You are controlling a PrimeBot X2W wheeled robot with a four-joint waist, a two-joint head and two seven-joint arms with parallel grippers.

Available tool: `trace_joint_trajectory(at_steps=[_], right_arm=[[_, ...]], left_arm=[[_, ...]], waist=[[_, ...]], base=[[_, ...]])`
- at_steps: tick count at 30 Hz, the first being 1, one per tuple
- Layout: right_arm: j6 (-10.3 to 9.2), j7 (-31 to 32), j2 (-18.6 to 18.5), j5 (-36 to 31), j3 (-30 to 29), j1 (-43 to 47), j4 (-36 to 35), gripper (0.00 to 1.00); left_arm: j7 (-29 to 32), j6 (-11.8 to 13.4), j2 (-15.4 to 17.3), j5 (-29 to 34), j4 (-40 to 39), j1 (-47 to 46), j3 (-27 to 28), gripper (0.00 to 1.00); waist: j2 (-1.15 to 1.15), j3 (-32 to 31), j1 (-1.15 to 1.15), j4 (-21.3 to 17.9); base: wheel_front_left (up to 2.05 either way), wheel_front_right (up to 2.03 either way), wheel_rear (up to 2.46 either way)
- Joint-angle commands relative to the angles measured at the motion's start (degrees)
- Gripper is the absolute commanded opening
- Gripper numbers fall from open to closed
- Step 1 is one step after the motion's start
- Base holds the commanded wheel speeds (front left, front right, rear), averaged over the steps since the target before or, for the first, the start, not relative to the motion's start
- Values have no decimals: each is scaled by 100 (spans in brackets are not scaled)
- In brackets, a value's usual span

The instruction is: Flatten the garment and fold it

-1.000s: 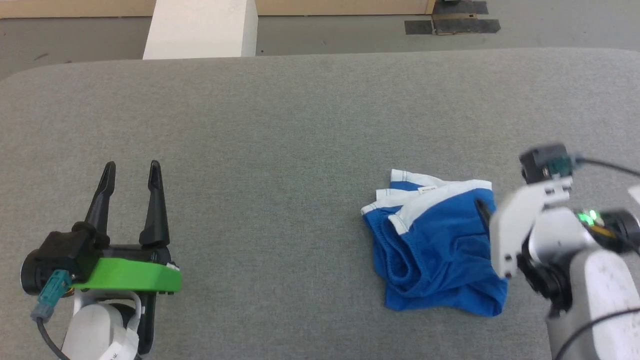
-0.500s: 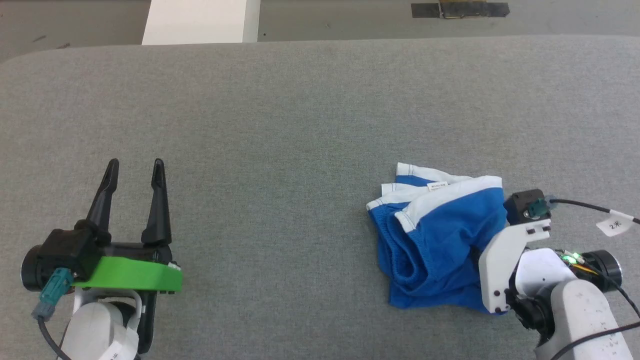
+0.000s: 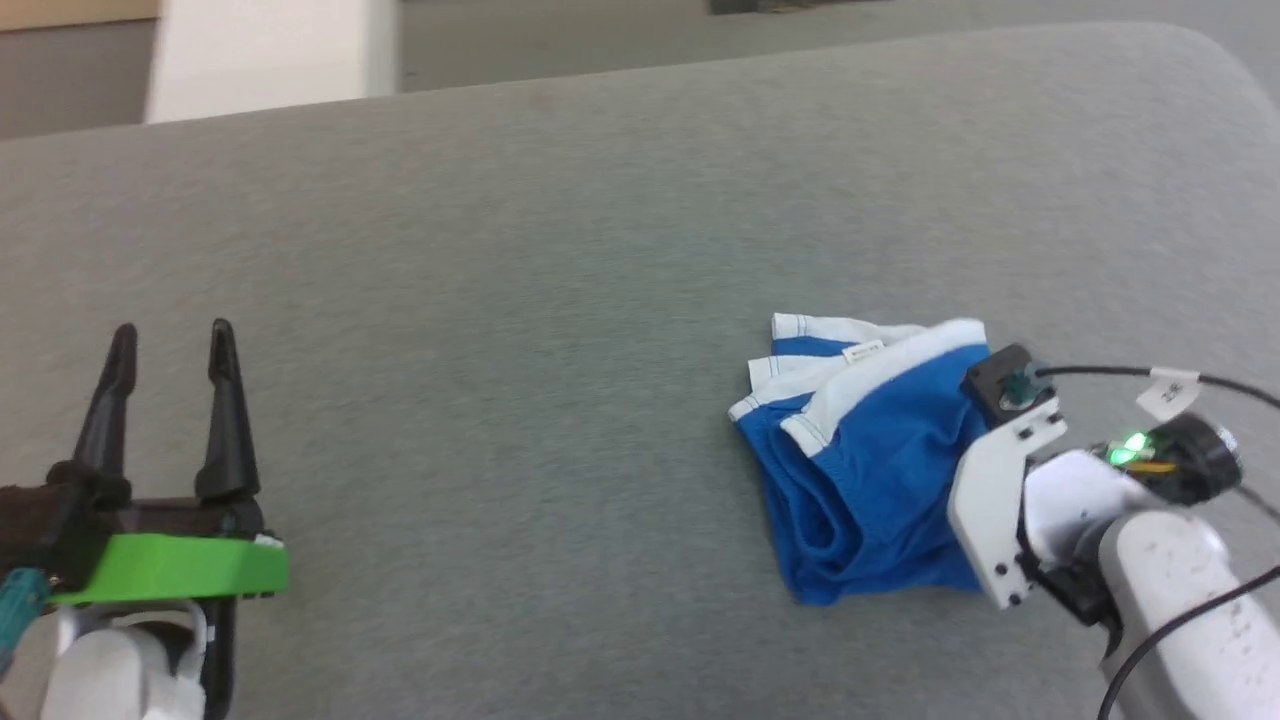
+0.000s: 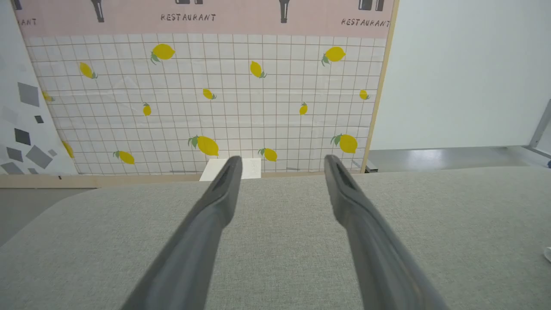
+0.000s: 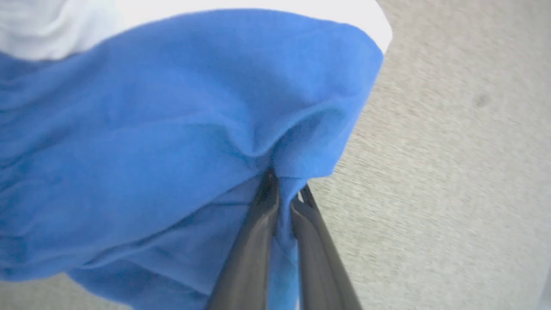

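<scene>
Having dropped my right gripper (image 5: 287,181), I'm pinching the crumpled garment (image 3: 870,470) near the tabletop's (image 3: 560,300) right edge, left gripper (image 3: 172,330) spread; flattening, folding pending.

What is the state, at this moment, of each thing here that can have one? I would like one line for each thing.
Garment: crumpled in bunched layers on the grey table, not yet flat, its right edge pinched.
Right gripper: shut on the garment, fingers clamping a blue fold.
Left gripper: open, holding nothing, over the table well to the left of the garment.
</scene>
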Motion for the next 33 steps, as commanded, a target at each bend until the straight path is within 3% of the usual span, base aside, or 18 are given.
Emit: trace_joint_trajectory(at_steps=[1, 7, 15, 25, 33], right_arm=[[-11, 0, -170, 72, 119, -198, -25, 0], [-11, -270, -684, 279, 493, -750, 170, 0], [-11, -676, -983, 151, 442, -1370, 686, 0], [-11, -1117, -877, -434, -544, -1868, 1100, 0], [-11, -1173, -628, -959, -1383, -2069, 1076, 0]], left_arm=[[-21, -41, 69, 3, -91, 67, 40, 100], [-21, -41, 255, 28, -366, 137, 188, 100], [-21, -41, 685, -6, -663, 231, 500, 100], [44, -38, 1196, -130, -1184, 485, 996, 100], [180, -27, 1365, -235, -1477, 698, 1266, 100]], waist=[[0, 275, 0, -944], [0, 584, 0, -1633], [0, 1196, 0, -2000], [0, 1996, 0, -2052], [0, 2253, 0, -2013]], base=[[0, 0, 0], [0, 0, 0], [0, 0, 0], [0, 0, 0], [0, 0, 0]])
